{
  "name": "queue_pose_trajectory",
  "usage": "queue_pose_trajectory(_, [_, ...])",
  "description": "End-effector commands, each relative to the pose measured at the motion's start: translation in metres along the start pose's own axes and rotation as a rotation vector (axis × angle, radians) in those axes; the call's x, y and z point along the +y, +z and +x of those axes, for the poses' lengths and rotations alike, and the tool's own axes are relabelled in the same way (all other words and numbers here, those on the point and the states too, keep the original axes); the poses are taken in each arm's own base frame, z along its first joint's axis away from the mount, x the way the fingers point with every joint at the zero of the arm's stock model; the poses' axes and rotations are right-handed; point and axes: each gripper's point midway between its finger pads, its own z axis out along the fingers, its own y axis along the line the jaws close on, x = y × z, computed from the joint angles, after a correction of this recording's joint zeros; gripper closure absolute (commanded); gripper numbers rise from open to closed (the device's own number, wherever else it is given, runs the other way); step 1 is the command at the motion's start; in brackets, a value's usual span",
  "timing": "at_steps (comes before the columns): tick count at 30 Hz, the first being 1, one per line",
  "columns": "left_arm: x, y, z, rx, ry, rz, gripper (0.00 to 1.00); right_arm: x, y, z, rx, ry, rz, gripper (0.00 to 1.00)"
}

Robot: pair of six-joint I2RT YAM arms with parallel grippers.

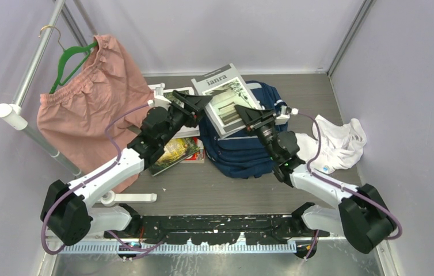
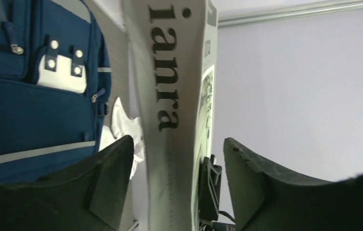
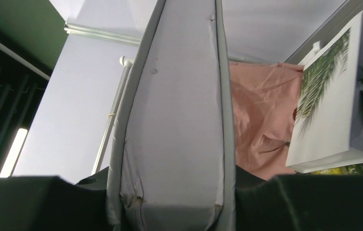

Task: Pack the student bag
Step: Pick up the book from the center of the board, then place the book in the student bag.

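The navy student bag [image 1: 249, 150] lies flat at the table's centre, and its front pocket with the white patch shows in the left wrist view [image 2: 30, 110]. A thick grey book titled "ianra" [image 1: 224, 92] is held tilted above the bag's top. My right gripper [image 1: 249, 117] is shut on the book's page edge [image 3: 172, 120], fingers pressed against both covers. My left gripper [image 1: 199, 103] is open and straddles the book's spine [image 2: 170, 96], with a gap on each side of it.
Pink shorts [image 1: 88, 109] hang on a green hanger [image 1: 68, 60] from a rail at the left. A white cloth [image 1: 335, 144] lies right of the bag. A white palm-leaf book [image 3: 329, 106] and a yellow-green book [image 1: 175, 150] lie left of the bag.
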Motion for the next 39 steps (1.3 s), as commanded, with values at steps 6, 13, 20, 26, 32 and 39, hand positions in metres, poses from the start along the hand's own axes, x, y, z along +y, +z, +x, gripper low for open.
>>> queue_pose_trajectory(6, [-0.014, -0.023, -0.015, -0.023, 0.266, -0.066, 0.15, 0.033, -0.065, -0.089, -0.185, -0.135, 0.063, 0.82])
queue_pose_trajectory(13, [0.029, -0.018, 0.017, 0.273, 0.782, -0.256, 0.0, 0.025, -0.165, -0.147, -0.422, -0.525, 0.576, 0.93])
queue_pose_trajectory(20, [0.067, -0.02, 0.078, 0.591, 1.255, -0.324, 0.0, 0.051, -0.202, -0.165, -0.504, -0.665, 0.677, 0.93])
queue_pose_trajectory(26, [0.09, -0.034, 0.135, 0.799, 1.614, -0.234, 0.05, 0.059, -0.208, -0.179, -0.524, -0.763, 0.779, 0.93])
queue_pose_trajectory(32, [0.108, -0.044, 0.174, 0.914, 1.719, -0.148, 0.11, 0.075, -0.209, -0.186, -0.545, -0.814, 0.791, 0.93])
queue_pose_trajectory(39, [0.137, -0.033, 0.199, 0.947, 1.776, -0.153, 0.26, 0.084, -0.214, -0.187, -0.553, -0.823, 0.787, 0.93])
